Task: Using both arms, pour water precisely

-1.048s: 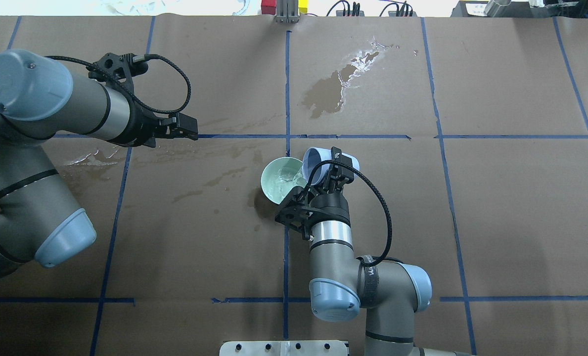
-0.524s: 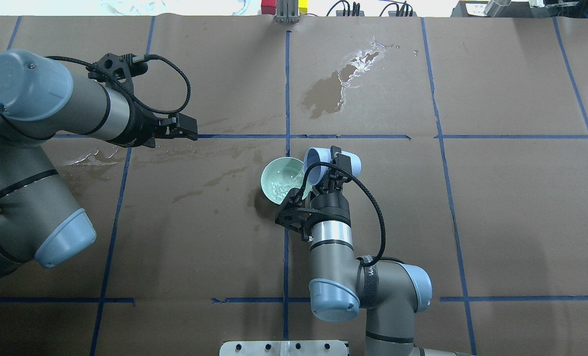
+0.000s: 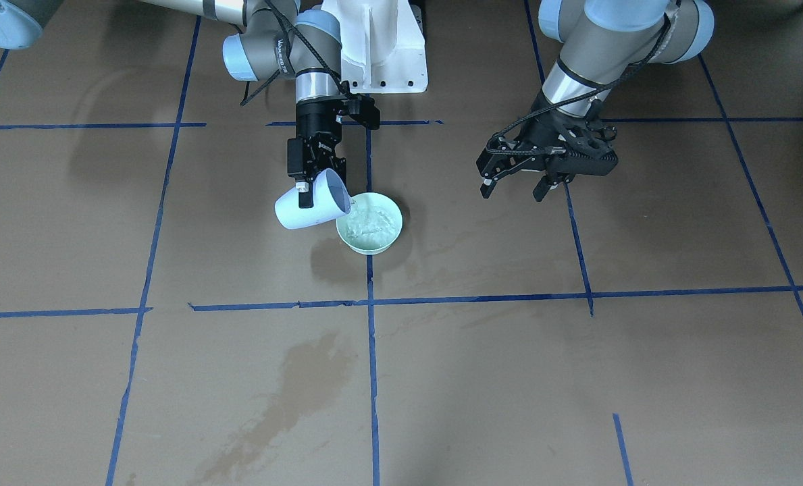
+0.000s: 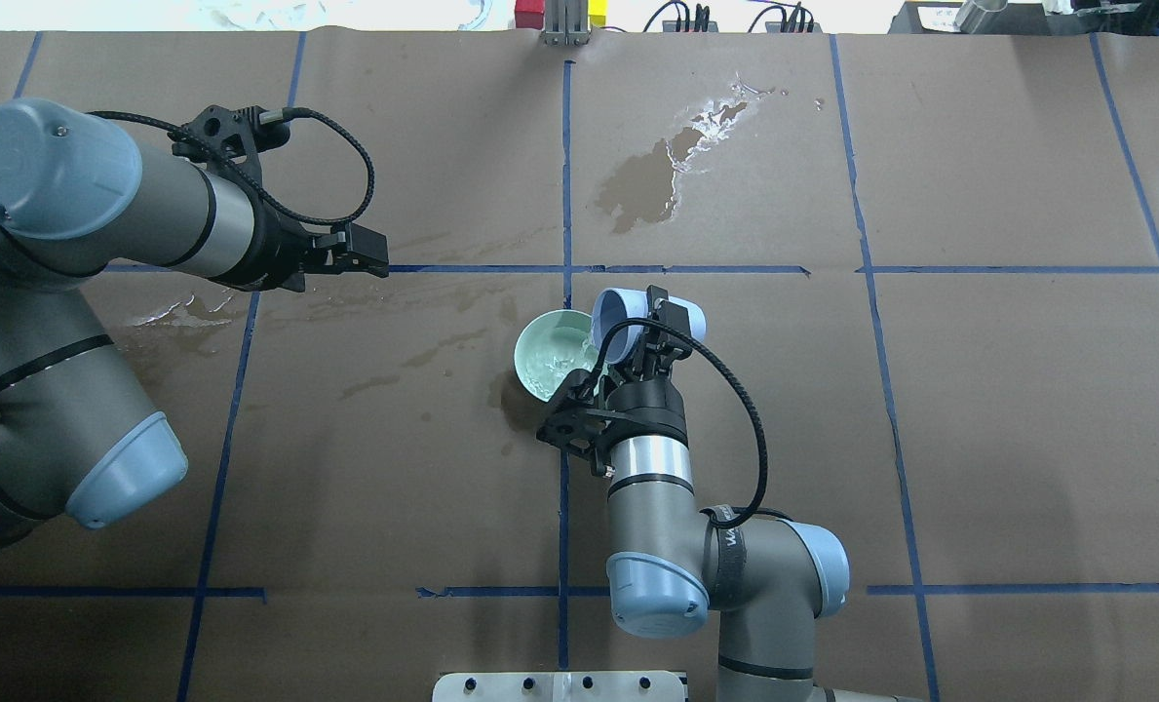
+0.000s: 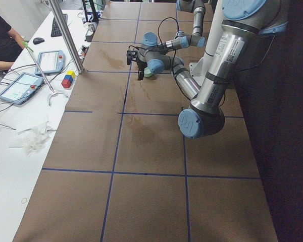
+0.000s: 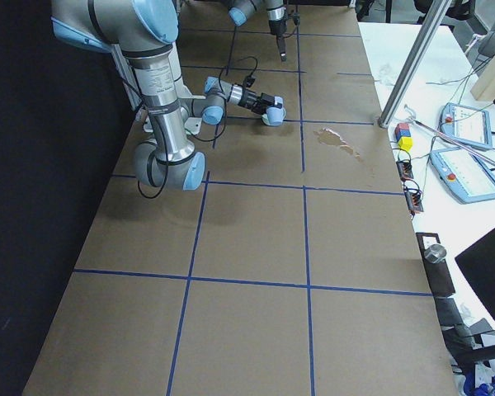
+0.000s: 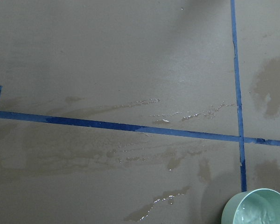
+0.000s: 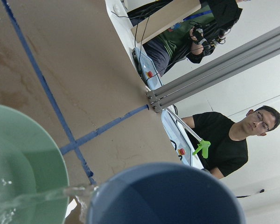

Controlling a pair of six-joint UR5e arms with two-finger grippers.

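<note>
My right gripper (image 3: 304,187) is shut on a pale blue cup (image 3: 306,208), tilted with its mouth over the rim of a mint green bowl (image 3: 374,244). A thin stream of water (image 8: 46,196) runs from the cup (image 8: 168,196) into the bowl (image 8: 32,154), and water (image 4: 552,366) shimmers inside. The overhead view shows the cup (image 4: 623,314) just right of the bowl (image 4: 530,341), with my right gripper (image 4: 653,327) on the near side of it. My left gripper (image 4: 372,252) is open and empty, well left of the bowl; it hangs above the table (image 3: 511,192). The left wrist view shows the bowl (image 7: 259,207) at its bottom right.
Dark damp stains (image 4: 652,180) mark the brown paper beyond the bowl, at the left (image 4: 179,317) and in front (image 3: 306,378). Blue tape lines grid the table. Operators (image 8: 233,135), tablets (image 5: 20,85) and coloured blocks (image 5: 68,79) are past the far edge.
The right gripper has kept the cup in nearly the same place over the bowl's rim. The left arm has not moved.
</note>
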